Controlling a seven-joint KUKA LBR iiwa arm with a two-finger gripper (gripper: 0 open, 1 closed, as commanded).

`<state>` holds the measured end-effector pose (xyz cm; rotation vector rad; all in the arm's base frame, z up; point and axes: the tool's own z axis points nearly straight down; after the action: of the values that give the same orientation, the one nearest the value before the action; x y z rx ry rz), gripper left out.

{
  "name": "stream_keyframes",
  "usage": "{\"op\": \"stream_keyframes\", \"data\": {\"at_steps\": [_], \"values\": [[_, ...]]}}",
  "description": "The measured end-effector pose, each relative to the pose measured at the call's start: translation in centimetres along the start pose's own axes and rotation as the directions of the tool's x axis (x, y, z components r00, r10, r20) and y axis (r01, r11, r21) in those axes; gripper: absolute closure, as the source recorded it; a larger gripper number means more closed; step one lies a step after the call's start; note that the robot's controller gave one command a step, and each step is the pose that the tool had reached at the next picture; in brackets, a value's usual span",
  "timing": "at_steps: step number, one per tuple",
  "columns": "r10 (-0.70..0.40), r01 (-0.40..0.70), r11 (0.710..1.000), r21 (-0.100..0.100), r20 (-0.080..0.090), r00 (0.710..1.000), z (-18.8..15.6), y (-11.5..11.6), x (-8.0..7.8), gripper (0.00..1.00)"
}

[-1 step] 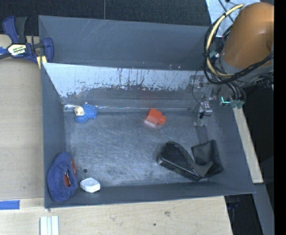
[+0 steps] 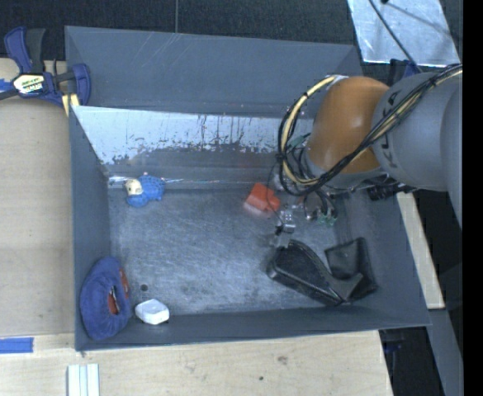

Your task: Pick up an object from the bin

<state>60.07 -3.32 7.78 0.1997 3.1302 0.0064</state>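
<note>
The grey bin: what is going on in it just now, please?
A robot arm reaches into the bin from the right. Its gripper hangs low at the right side, between an orange-red block and a black folded object. Whether it grips anything, I cannot tell. A small blue toy, a blue pouch and a white piece lie apart at the left.
</note>
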Motion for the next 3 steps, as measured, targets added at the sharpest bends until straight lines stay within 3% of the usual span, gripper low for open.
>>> {"op": "stream_keyframes", "data": {"at_steps": [1, 2, 3], "values": [[0.0, 0.0, 1.0, 0.004, -0.003, 1.0, -0.2, -0.3, 0.0, 1.0], [0.0, 0.0, 1.0, 0.003, 0.002, 1.0, -0.2, -0.3, -0.1, 0.0], [-0.315, 0.315, 0.949, 0.002, 0.0, 0.949, 0.7, 4.2, -0.8, 0.0]]}}
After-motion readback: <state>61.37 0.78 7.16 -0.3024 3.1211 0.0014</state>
